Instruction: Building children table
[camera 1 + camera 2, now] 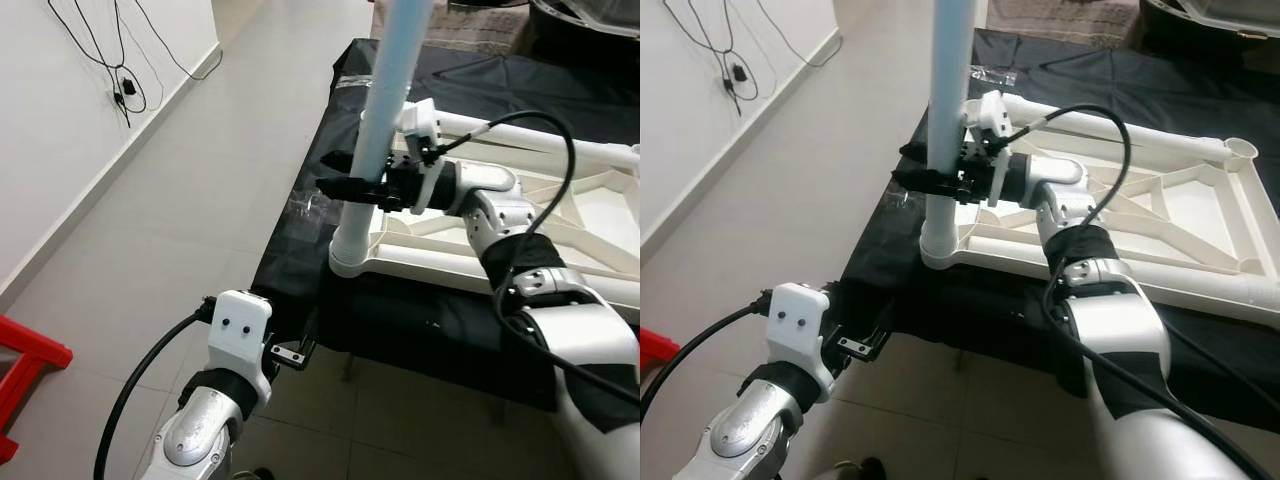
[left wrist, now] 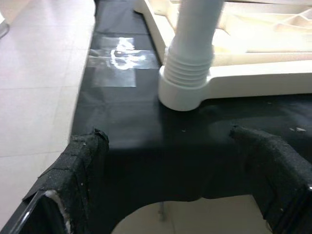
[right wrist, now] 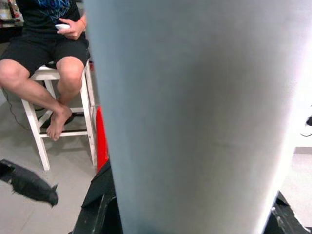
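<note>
Right gripper (image 1: 352, 187) is clenching the pale-blue table leg (image 1: 385, 110) standing in the upturned tabletop's (image 1: 1200, 210) near-left socket — left gripper (image 2: 180, 195) is hanging released.

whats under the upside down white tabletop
A black cloth lies under the white tabletop, spread over a raised surface. The cloth hides what that surface is. The right gripper grips the pale blue leg standing in the tabletop's corner socket.

Upright table leg (image 1: 385, 110) and right tool (image 1: 350, 187) block the tabletop's (image 1: 600, 215) near corner; floor (image 1: 200, 170) leftward lies open.
</note>
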